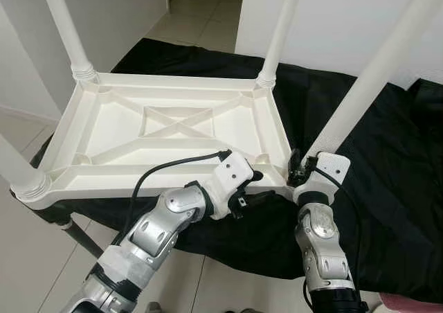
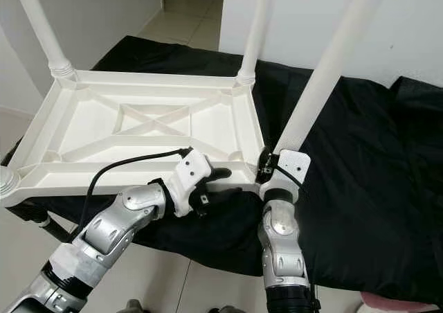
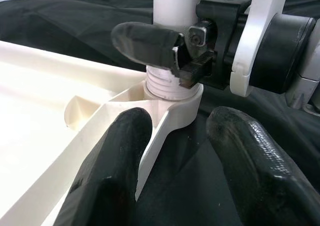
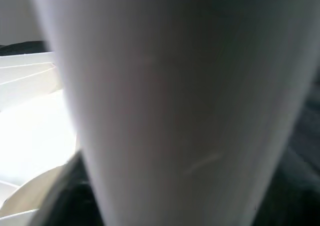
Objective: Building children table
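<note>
Right gripper sits at the lower right of the head views, clamped low on the near right leg, with 1 black finger wrapped across the leg just above its ribbed base. In the right wrist view that leg is a pale blur, so close that nothing on it is sharp. The leg stands in the corner socket of the table top and slants up toward the upper right of the frame.

Left gripper hovers just beside the same corner, at the lower middle of the head views. Its 2 fingers are spread wide, 1 to each side of the socket's rib, and hold nothing. I cannot tell whether they touch the plastic. A black cable loops from the left wrist back over the near edge of the table top.

The table top is white plastic and lies upside down, its crossed ribs facing up, across the left and middle of the frame. It rests on a black cloth that covers the surface under it and runs to the right edge. 3 more legs stand in the other corners: 1 at upper left, 1 at upper middle, 1 at the lower left edge. Pale floor tiles show at the top.
</note>
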You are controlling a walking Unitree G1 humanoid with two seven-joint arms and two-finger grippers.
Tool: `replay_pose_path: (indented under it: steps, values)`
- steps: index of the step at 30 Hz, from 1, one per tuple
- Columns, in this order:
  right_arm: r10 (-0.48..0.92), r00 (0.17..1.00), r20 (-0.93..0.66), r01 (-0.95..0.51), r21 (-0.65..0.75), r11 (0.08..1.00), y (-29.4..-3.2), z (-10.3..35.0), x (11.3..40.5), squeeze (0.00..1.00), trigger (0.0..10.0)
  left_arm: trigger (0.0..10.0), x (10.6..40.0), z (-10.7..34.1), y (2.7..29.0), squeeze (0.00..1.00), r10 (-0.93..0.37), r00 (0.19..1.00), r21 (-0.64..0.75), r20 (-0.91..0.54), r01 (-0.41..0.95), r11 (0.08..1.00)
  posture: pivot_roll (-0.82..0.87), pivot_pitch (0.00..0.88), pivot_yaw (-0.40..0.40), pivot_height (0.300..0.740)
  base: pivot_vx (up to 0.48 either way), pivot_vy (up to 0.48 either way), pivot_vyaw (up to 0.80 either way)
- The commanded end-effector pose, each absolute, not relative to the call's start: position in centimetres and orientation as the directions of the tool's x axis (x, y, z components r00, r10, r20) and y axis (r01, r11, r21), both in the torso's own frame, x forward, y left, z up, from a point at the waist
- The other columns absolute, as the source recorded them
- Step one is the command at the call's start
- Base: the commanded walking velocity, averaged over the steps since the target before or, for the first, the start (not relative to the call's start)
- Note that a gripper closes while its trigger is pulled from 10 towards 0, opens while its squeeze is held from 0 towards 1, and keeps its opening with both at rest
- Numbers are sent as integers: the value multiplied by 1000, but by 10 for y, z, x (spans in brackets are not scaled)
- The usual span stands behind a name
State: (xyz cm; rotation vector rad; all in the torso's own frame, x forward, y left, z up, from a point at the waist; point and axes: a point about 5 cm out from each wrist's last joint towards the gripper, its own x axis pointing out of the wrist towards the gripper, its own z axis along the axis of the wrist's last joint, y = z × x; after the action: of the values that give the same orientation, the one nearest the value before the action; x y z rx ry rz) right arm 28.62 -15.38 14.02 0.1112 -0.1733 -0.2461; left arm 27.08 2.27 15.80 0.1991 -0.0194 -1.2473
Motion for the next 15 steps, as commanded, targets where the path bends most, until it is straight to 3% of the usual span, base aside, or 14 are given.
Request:
replay_pose_path:
  steps: [1, 8, 9, 10, 11, 13, 15]
  values:
    - [-259, 954, 154, 231, 178, 957, -153, 140, 283, 1000, 10000, 10000, 267, 156, 22, 0, -951, 292, 170, -104, 947, 272, 6, 72, -80, 740, 0, 0, 0]
    - [-169, 969, 178, 147, 133, 980, -165, 138, 283, 1000, 10000, 10000, 267, 156, 21, 0, -952, 285, 187, -108, 947, 262, -5, 69, -71, 740, 0, 0, 0]
    - [-115, 976, 182, 95, 114, 989, -166, 137, 283, 373, 10000, 10000, 268, 156, 21, 0, -953, 282, 195, -109, 946, 257, -9, 67, -67, 740, 0, 0, 0]
    - [-115, 976, 182, 95, 114, 989, -166, 137, 283, 373, 10000, 10000, 268, 156, 21, 0, -953, 282, 195, -109, 946, 257, -9, 67, -67, 740, 0, 0, 0]
    - [-60, 980, 189, 41, 100, 994, -166, 137, 284, 0, 10000, 10000, 268, 156, 20, 0, -953, 281, 207, -109, 944, 255, -11, 66, -65, 740, 0, 0, 0]
    - [70, 979, 190, -85, 69, 994, -168, 135, 284, 0, 10000, 10000, 269, 158, 18, 0, -952, 289, 241, -101, 935, 259, -15, 58, -61, 740, 0, 0, 0]
    - [114, 976, 185, -127, 62, 990, -169, 133, 284, 0, 10000, 10000, 270, 158, 18, 0, -951, 292, 251, -98, 932, 260, -15, 58, -61, 740, 0, 0, 0]
